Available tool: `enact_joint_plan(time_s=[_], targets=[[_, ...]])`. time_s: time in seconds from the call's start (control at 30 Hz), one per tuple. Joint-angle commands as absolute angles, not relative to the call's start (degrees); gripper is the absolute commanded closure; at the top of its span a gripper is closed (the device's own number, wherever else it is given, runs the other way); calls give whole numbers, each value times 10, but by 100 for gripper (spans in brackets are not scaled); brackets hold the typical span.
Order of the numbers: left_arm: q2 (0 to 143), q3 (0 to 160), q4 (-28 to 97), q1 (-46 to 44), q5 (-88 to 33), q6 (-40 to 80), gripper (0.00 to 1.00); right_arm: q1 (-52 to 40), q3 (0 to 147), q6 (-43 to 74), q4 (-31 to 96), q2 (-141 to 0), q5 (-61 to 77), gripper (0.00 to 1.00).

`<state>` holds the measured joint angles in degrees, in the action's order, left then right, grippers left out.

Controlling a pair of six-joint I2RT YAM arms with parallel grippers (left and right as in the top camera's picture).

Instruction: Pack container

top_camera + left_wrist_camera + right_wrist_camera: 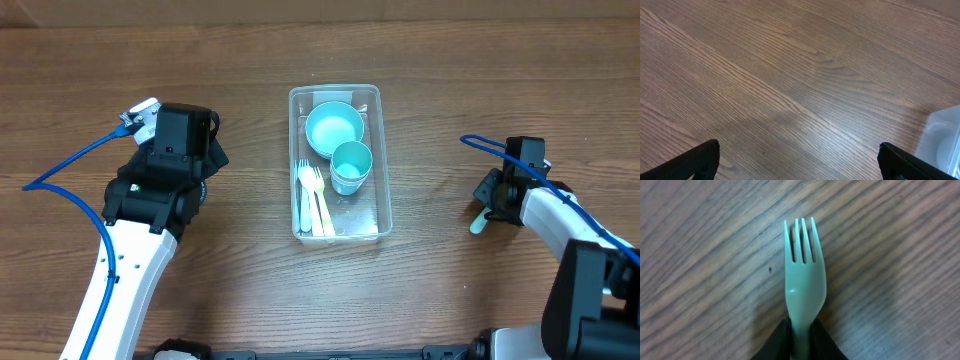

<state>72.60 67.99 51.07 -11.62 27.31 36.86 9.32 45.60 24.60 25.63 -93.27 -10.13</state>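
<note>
Well left of right jaws, container [362, 212]; jaws pinch fork [805, 285]

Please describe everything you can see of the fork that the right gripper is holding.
The fork is pale mint green and looks like smooth plastic, with four straight tines and a slightly glossy neck. The right gripper is shut on its handle, so only head, neck and the handle's rounded end show. It points away from the wrist, over the wooden table, outside the container. Whether it touches the table, I cannot tell.
</note>
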Motion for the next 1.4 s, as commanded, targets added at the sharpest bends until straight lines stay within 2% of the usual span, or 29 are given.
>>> enact_joint_plan(time_s=[0.0, 0.2, 0.3, 0.43, 0.73, 0.87, 1.1, 1.37], targets=[[720, 687, 510, -115, 285, 357, 0, 90, 505, 225, 289, -881, -94, 86], [720, 687, 510, -115, 285, 357, 0, 75, 566, 207, 383, -786, -89, 86], [720, 687, 510, -115, 285, 357, 0, 22, 606, 205, 442, -742, -90, 86], [720, 687, 510, -115, 285, 357, 0, -92, 665, 220, 515, -732, -89, 86], [720, 687, 510, -115, 285, 357, 0, -337, 677, 308, 466, -736, -79, 86], [720, 687, 510, -115, 285, 357, 0, -409, 677, 333, 414, -771, -79, 86], [720, 687, 510, -115, 285, 357, 0, -436, 677, 333, 335, -898, -66, 86], [720, 687, 510, -115, 285, 357, 0, -436, 677, 330, 315, -935, -59, 86]])
